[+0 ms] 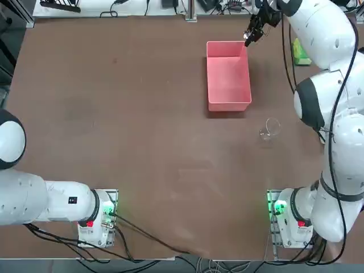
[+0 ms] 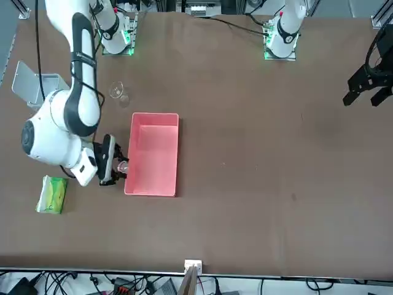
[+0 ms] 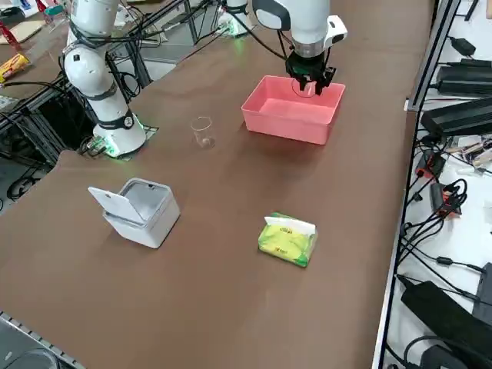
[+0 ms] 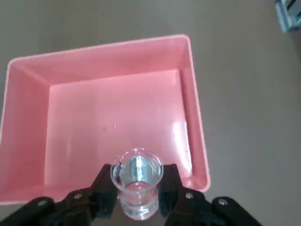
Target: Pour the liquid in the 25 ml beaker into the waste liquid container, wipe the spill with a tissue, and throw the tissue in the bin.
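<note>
The brown table [image 1: 142,142] is occupied by the pink waste liquid container [image 1: 228,79], set well apart from the pale grey bin [image 3: 142,211] (lid flipped open) and the green tissue pack [image 3: 287,240]. A larger glass beaker [image 1: 271,128] is stood alone near the container. The right pincer [image 4: 137,188] is clamped on the 25 ml beaker [image 4: 137,181], held upright above the container's left rim in the front view.

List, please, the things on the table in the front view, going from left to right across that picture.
Pale grey bin → green tissue pack → right pincer, shut on the small 25 ml beaker → pink waste tray. The larger beaker overlaps the pincer's span, so I leave it out.
</note>
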Motion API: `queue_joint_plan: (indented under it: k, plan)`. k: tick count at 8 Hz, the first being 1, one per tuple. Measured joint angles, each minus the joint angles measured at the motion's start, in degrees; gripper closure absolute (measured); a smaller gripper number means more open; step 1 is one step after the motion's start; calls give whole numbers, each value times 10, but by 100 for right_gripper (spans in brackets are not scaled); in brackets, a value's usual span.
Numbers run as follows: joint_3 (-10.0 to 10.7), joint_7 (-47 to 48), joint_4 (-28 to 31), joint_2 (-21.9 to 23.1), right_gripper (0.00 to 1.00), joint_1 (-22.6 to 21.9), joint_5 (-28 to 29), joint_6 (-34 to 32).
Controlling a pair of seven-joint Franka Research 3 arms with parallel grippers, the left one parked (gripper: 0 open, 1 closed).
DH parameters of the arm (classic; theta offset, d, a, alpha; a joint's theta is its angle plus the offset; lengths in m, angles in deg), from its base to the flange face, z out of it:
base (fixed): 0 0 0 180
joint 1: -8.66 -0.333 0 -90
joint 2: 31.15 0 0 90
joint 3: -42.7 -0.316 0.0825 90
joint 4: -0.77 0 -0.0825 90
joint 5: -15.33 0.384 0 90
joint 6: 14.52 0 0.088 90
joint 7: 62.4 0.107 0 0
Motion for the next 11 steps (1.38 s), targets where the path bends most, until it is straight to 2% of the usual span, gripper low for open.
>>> queue_joint_plan:
  k: [6,11]
  plan:
    - [4,107,-28,1,53,-35,-158,-23]
    - [4,153,-67,1,53,-44,-242,-78]
